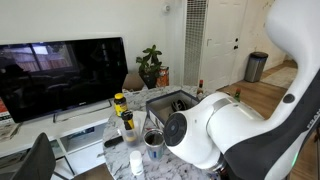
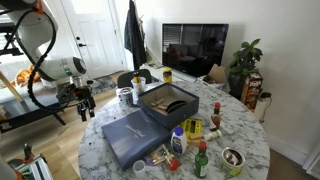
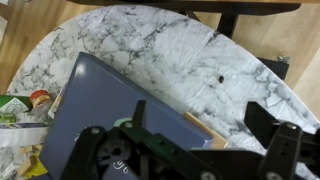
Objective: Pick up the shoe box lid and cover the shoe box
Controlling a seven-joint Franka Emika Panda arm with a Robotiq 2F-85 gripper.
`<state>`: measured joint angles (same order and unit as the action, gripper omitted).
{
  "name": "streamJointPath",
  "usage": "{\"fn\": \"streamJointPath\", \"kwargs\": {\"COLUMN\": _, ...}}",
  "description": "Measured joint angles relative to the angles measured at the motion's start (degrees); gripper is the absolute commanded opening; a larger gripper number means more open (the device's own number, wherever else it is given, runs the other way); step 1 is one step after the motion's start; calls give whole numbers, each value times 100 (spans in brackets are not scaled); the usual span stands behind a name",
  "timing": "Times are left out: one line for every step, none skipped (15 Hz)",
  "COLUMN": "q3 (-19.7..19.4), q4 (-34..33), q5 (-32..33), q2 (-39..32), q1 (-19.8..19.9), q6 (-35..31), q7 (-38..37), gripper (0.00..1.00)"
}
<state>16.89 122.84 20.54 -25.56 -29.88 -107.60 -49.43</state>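
The shoe box lid (image 2: 134, 136) lies flat on the round marble table (image 2: 230, 125), at its near left. It fills the left of the wrist view (image 3: 100, 100), with a tan cardboard strip at its corner. The open shoe box (image 2: 166, 98) stands just behind the lid. It also shows in an exterior view (image 1: 171, 100), where the arm hides the lid. My gripper (image 2: 84, 98) hangs open and empty by the table's left edge, beside the lid. In the wrist view its fingers (image 3: 205, 128) straddle the lid's corner from above.
Bottles (image 2: 193, 128), small jars (image 2: 200, 160) and a bowl (image 2: 232, 158) crowd the table's near right. A mug (image 2: 125, 95) stands left of the box. Bottles (image 1: 125, 115) and a cup (image 1: 154, 142) are in front of the arm. A TV (image 2: 195, 45) and a plant (image 2: 245, 65) are behind.
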Motion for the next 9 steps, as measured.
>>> {"fn": "streamJointPath", "kwargs": {"q3": -55, "q4": -120, "q5": 76, "q2": -177, "q1": -87, "q6": 8, "q7": -98, "gripper": 100}}
{"fn": "streamJointPath", "kwargs": {"q3": -113, "q4": -236, "q5": 143, "q2": -348, "q1": -163, "q6": 9, "q7": -188, "gripper": 100}}
{"fn": "streamJointPath", "kwargs": {"q3": -183, "q4": -342, "q5": 187, "q2": -500, "q1": -230, "q6": 8, "q7": -288, "gripper": 100}}
{"fn": "streamJointPath", "kwargs": {"q3": -257, "q4": -444, "q5": 203, "q2": -632, "q1": -288, "q6": 8, "q7": -395, "gripper": 100}}
{"fn": "streamJointPath", "kwargs": {"q3": -337, "q4": -541, "q5": 214, "q2": -741, "q1": -339, "q6": 8, "q7": -509, "gripper": 100}}
{"fn": "streamJointPath", "kwargs": {"q3": -413, "q4": -629, "q5": 215, "q2": -832, "q1": -376, "q6": 8, "q7": -612, "gripper": 100}}
{"fn": "streamJointPath", "kwargs": {"q3": -462, "q4": -701, "q5": 215, "q2": -902, "q1": -393, "q6": 8, "q7": -671, "gripper": 100}}
{"fn": "streamJointPath", "kwargs": {"q3": -485, "q4": -747, "q5": 215, "q2": -949, "q1": -395, "q6": 8, "q7": -695, "gripper": 100}}
{"fn": "streamJointPath", "kwargs": {"q3": -495, "q4": -770, "q5": 215, "q2": -972, "q1": -395, "q6": 8, "q7": -713, "gripper": 100}}
